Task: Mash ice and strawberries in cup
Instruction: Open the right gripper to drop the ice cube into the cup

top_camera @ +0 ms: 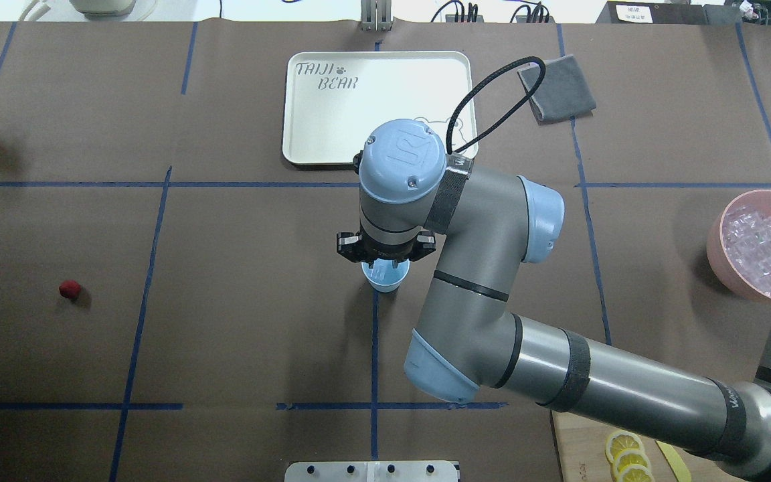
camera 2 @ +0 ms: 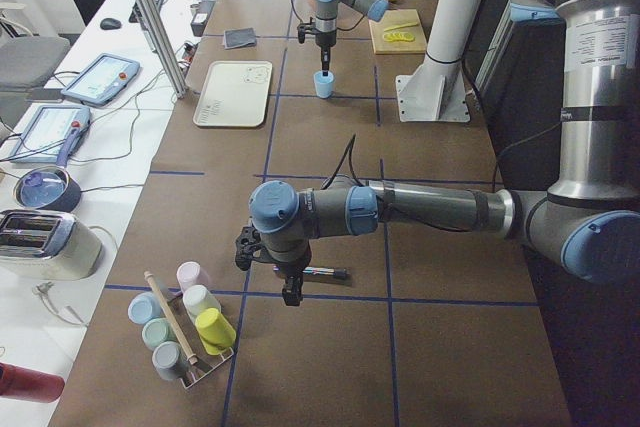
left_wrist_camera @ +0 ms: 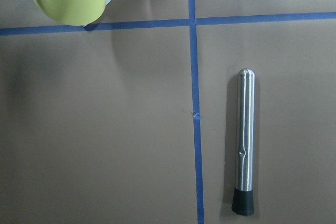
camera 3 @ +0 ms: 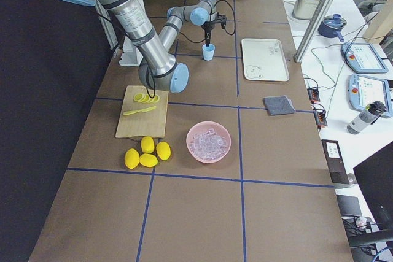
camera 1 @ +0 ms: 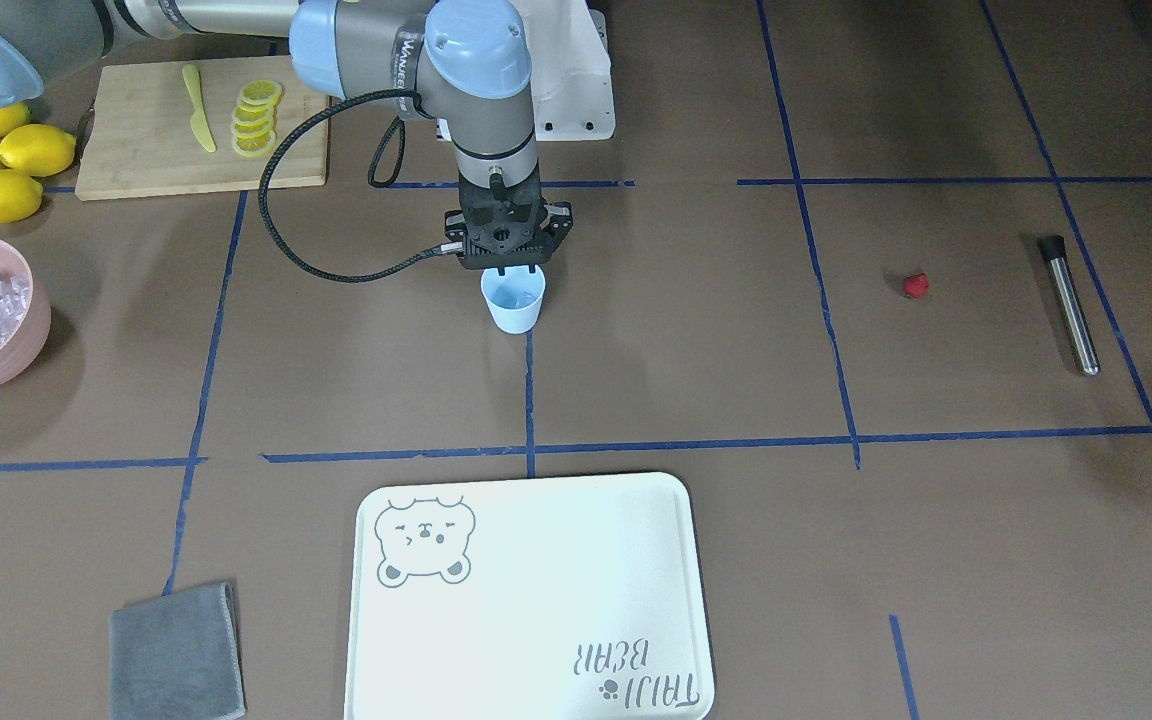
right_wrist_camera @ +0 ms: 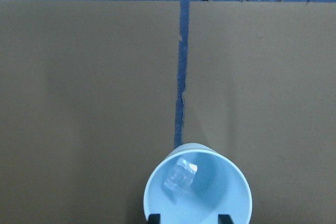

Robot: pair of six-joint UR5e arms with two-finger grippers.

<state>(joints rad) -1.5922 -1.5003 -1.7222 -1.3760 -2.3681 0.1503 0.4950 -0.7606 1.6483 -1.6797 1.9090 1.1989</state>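
The small, pale-blue, tapered plastic cup [camera 1: 513, 303] stands upright at mid-table on a blue tape line. One clear ice cube [right_wrist_camera: 180, 177] lies inside it, against the wall. The right gripper [camera 1: 509, 268] hangs straight above the mouth with its fingers spread and holding nothing. In the right wrist view the two dark fingertips [right_wrist_camera: 154, 217] show within the cup's rim, over its mouth.

The small red strawberry [camera 1: 916, 286] lies alone on the table well off to the robot's left, far from the cup and from the right gripper. The left arm is plainly the nearer one. The left gripper [camera 2: 291, 292] hovers over the slim steel muddler with a black rubber tip [left_wrist_camera: 245, 141]. That muddler lies flat beyond the berry, further left. Its long axis runs near to far, parallel to a tape line, with the black end toward the robot. The left gripper's fingers do not show in its own camera, so I cannot tell whether they are apart or together.

My reading is that the berry is the left arm's job, and a carry rightward to the cup would bring it under the right gripper.

The surface is flat brown paper. A pink bowl [camera 1: 21, 345] of ice sits far right, and a pale tray [camera 1: 536, 600] lies past the cup.
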